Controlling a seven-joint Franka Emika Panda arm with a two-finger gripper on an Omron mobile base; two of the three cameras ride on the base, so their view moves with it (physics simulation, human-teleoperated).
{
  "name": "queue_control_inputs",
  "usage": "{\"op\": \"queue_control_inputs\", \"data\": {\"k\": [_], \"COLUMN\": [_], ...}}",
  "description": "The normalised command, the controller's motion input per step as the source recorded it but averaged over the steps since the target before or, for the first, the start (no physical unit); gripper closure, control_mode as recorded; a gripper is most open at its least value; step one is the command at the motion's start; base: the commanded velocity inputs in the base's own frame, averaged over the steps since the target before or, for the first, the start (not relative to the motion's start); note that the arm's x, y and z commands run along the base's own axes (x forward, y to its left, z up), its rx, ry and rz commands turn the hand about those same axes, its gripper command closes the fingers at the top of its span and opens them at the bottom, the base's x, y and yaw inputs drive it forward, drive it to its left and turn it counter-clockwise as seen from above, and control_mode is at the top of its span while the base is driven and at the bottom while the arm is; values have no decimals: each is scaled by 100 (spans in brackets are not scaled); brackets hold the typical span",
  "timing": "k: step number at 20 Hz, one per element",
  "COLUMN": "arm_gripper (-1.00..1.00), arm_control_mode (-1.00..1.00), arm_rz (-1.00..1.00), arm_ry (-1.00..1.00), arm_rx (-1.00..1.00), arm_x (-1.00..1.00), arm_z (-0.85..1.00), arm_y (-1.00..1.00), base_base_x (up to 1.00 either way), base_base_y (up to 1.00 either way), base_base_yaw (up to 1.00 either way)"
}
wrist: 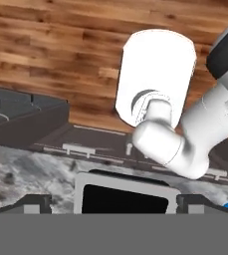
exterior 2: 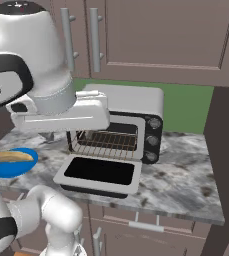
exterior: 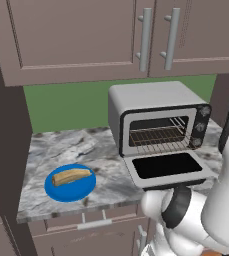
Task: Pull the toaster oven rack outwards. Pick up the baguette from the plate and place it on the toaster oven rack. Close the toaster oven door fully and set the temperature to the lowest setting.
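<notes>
Sitting on the counter: the toaster oven (exterior: pixel 153 112) stands at the back of the marble counter (exterior: pixel 106 180), about 1 o'clock from the plate in the left base view.
Door: the toaster oven door (exterior: pixel 167 167) is dropped flat open toward the counter's front edge, dark glass facing up.
Rack: the toaster oven rack (exterior: pixel 161 137) lies inside the cavity, behind the open door.
Baguette: the baguette (exterior: pixel 72 176) lies across the plate (exterior: pixel 61 192), which sits near the counter's front edge, well apart from the door, at its 9 o'clock.
Gripper: the gripper (wrist: pixel 113 204) hangs above the open door, looking down on it; jaws spread wide, nothing between them.
Surroundings: cabinets (exterior: pixel 86 35) above, green wall (exterior: pixel 66 105) behind.
</notes>
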Motion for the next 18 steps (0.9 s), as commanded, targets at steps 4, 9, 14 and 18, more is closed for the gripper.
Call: {"op": "queue_control_inputs", "data": {"k": [4, 9, 14, 18], "arm_gripper": [-100, -100, -100, -100], "arm_control_mode": [-100, -100, -100, -100], "arm_rz": [27, 8, -4, 0], "arm_ry": [-25, -3, 1, 8], "arm_rx": [8, 3, 0, 1], "arm_x": [19, 67, 22, 23], "arm_z": [-86, -3, -1, -3], "arm_y": [33, 36, 34, 35], "base_base_x": [0, 0, 0, 0], "base_base_y": [0, 0, 0, 0], "base_base_yaw": [0, 0, 0, 0]}}
